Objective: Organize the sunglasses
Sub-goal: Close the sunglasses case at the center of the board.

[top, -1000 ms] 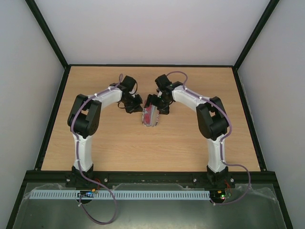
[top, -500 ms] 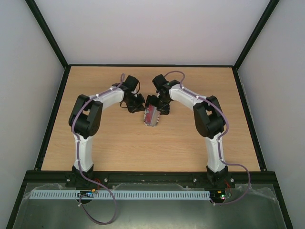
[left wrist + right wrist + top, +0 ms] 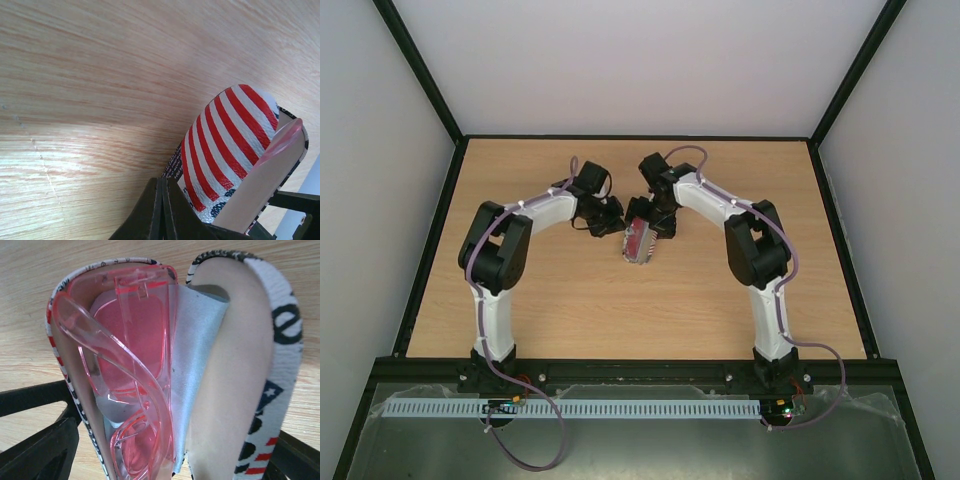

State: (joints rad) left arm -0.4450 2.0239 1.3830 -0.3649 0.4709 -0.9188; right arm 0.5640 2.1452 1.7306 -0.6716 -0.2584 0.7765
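- Pink-red translucent plastic makes up the sunglasses (image 3: 131, 365). They are folded, with one temple arm lying across the lenses. You will find them in one shell of the open case (image 3: 220, 145), between the right jaws.
- A light-blue cloth (image 3: 197, 365) lies just beside the frame, between it and the beige-lined lid (image 3: 235, 370).
- On the right gripper (image 3: 657, 218), the fingers (image 3: 37, 445) stand wide apart, one on each side of the open case. One finger looks to lie against the shell and the other passes behind the lid. You cannot tell whether they press on it.
- The left gripper (image 3: 161, 190) has its jaws clenched tight, finger against finger. The striped outer shell sits just beside the tips, on their right. Contact cannot be confirmed.
- Both arms reach out and bend inward, and your wrists meet over the case at mid-table, tipped downward.
- The raised lid stands between the sunglasses and one right finger. The wooden table (image 3: 100, 75) lies beneath the left tips.
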